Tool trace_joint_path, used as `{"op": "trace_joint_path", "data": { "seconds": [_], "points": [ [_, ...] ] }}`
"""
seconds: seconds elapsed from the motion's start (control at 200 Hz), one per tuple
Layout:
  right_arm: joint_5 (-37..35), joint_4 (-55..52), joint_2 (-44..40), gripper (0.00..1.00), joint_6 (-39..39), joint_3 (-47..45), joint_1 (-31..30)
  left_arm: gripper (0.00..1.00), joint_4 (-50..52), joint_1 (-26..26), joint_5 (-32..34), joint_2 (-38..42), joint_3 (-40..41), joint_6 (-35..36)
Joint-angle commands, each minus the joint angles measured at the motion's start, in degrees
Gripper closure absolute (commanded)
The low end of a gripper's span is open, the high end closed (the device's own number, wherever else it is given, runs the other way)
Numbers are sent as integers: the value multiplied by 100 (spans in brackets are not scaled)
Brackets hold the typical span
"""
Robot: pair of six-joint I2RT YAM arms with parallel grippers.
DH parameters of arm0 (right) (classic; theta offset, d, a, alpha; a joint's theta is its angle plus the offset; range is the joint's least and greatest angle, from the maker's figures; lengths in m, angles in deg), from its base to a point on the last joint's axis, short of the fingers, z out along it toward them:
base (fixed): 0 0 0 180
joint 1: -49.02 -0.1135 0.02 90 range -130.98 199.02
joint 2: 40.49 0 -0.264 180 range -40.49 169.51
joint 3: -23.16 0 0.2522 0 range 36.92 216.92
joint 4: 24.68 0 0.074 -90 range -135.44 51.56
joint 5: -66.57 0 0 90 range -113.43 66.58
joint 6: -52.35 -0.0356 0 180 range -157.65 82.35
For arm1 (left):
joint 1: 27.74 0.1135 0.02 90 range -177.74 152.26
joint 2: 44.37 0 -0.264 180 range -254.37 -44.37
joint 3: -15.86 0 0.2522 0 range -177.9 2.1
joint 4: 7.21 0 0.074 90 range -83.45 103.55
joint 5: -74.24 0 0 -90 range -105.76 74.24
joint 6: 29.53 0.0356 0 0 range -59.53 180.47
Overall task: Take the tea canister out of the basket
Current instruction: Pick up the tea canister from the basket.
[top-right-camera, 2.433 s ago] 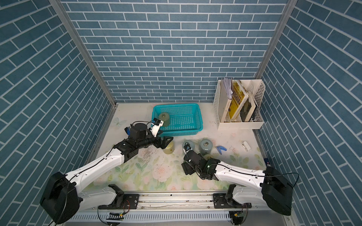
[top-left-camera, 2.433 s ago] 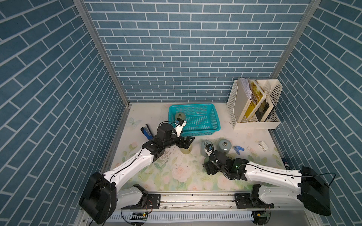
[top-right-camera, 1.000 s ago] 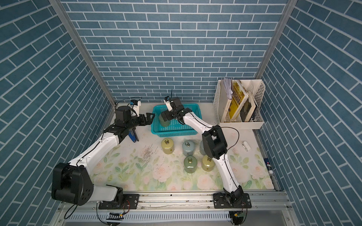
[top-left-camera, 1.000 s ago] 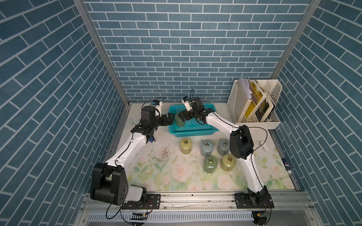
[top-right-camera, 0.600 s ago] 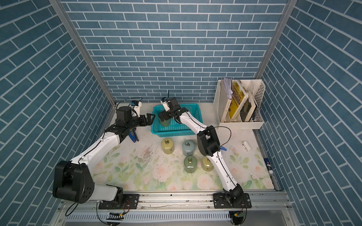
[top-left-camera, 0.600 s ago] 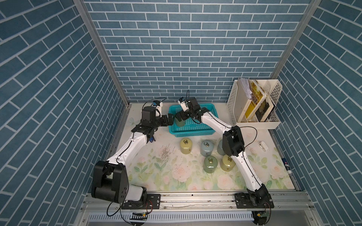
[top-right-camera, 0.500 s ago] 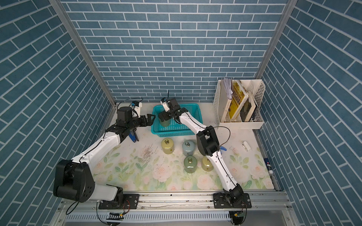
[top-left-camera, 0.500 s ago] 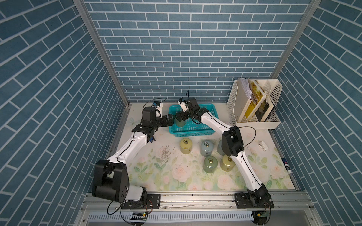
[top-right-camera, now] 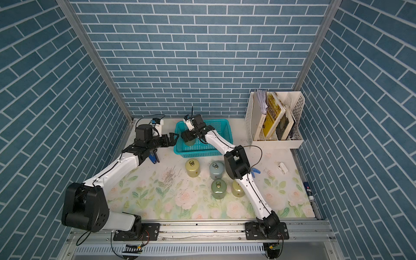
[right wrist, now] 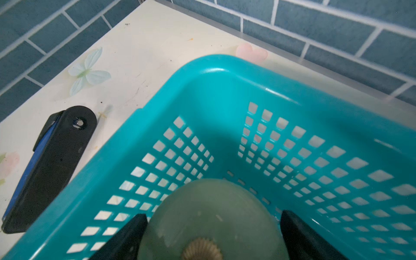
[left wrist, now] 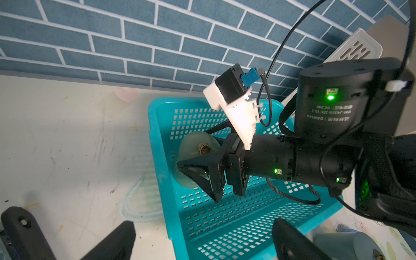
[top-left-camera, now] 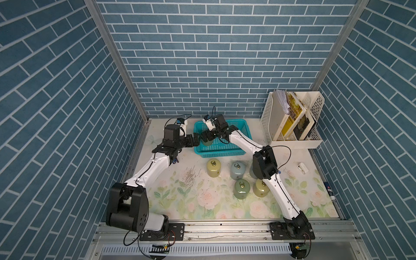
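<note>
The right pincer [right wrist: 212, 216] hung inside the teal basket [right wrist: 225, 65], its two black fingers [right wrist: 301, 236] apart with the tea canister [right wrist: 213, 202] between them. They lay right at its sides, but whether they pressed it could not be told. The left pincer [left wrist: 202, 225] was spread and empty, at the basket's left rim by the near-left corner.

On the round black motor housing [left wrist: 351, 76] of the right arm, a white label [left wrist: 331, 113], seen upside down, read "DAMIAO", "DM-J4310-2EC V1.1" and "DC24V". The yellow book [top-left-camera: 292, 112] in the white file rack [top-left-camera: 270, 117] at the far right carried print too small to read.

The canister was a pale green, rounded jar with a smooth domed top and a small ridged, brass-coloured knob [left wrist: 203, 149] at its middle. It stood in the left end of the basket, close to the left wall. Other canisters [top-left-camera: 212, 168] in olive, pale blue and green stood on the flowered table [top-left-camera: 177, 200], on the near side of the basket.
</note>
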Motion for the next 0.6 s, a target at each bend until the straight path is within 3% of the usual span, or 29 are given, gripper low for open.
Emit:
{"op": "trace_joint_path", "data": {
  "seconds": [0.0, 0.085, 0.28, 0.39, 0.455, 0.59],
  "points": [
    [-49, -40, 122, 7, 55, -17, -38, 0, -77, 31, 14, 40, 96, -5],
    [-109, 61, 111, 14, -15, -9, -38, 0, -90, 30, 24, 67, 133, -6],
    [-380, 298, -165, 51, -76, -227, -38, 0, -83, 31, 32, 135, 186, -21],
    [-433, 568, -611, 77, -33, -680, -38, 0, -78, 30, -60, 156, 169, -57],
    [-503, 786, -977, 99, 11, -1079, -38, 0, -66, 22, -161, 184, 151, -51],
    [-595, 1231, -1752, 100, 64, -1885, -30, 0, -48, -93, -404, 219, 110, 75]
  ]
}}
